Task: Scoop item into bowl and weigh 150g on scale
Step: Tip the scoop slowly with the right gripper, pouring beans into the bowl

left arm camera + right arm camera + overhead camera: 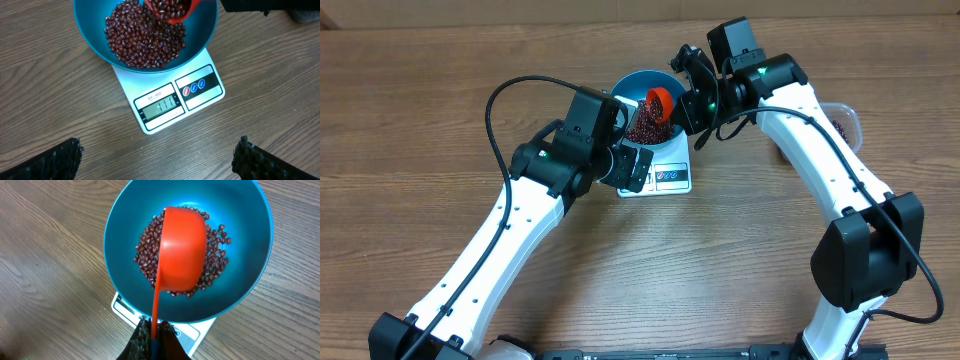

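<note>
Stage: scoop-and-weigh cycle judged part complete; a pour into the bowl (pixel 95 35) is in hand.
Done: a good layer of beans (pixel 140 45) covers the bowl's bottom, and the bowl stands on the scale (pixel 200 102).
Reading: the display (pixel 161 106) shows what looks like 111, though the digits are small; if so, the load is short of the 150 target.
Outstanding: empty the present scoopful, check the display, then add in smaller portions; overshoot is the main risk, since removing beans would cost extra steps.
Location: bowl and scale sit toward the far edge of the table (pixel 420 100), about midway between its left and right edges.
Bowl contents: loose dark red-brown beans, heaped toward the centre, blue walls bare above them.
Scoop: orange-red scoop (pixel 182 247) tilted over the bowl, underside toward the right wrist camera; the left wrist view shows beans inside it.
Tub: clear tub (pixel 845 120) toward the table's right edge, mostly hidden by the right arm; dark red beans visible inside.
Right end effector: right end effector (pixel 155 340) clamped tight on the scoop's handle.
Left end effector: left end effector (pixel 157 160) fully spread, holding nothing, poised above the left edge of the scale.
</note>
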Tool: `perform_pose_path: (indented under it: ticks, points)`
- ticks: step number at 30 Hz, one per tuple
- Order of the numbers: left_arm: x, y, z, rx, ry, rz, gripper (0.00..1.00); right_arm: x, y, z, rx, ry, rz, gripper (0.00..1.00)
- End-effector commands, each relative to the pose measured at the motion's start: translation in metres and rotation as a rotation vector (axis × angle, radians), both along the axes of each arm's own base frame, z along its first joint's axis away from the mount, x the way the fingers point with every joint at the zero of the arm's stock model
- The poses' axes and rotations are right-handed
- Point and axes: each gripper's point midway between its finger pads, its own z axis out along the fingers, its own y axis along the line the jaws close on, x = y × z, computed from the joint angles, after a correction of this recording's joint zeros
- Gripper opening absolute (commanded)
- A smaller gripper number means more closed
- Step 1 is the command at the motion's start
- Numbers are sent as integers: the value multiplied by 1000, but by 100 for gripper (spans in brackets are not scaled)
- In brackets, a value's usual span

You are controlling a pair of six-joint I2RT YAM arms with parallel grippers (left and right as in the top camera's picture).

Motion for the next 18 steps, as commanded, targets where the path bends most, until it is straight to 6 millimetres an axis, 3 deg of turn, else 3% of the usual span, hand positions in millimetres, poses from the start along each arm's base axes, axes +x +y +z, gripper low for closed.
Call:
perform_pose_path:
  ticks: [1,9,13,18]
  points:
    - [-2,-2,3,-3,-10,-22,100,7,2,16,19,-34,-22,4]
    - [-2,-2,3,-3,-10,-22,100,6,3,16,21,-30,-19,4]
    - [-2,-2,3,-3,-10,-22,99,-14,15,17,42,-60,195,4]
    - [-2,-2,3,-3,-10,-22,100,-1,6,15,10,-47,67,4]
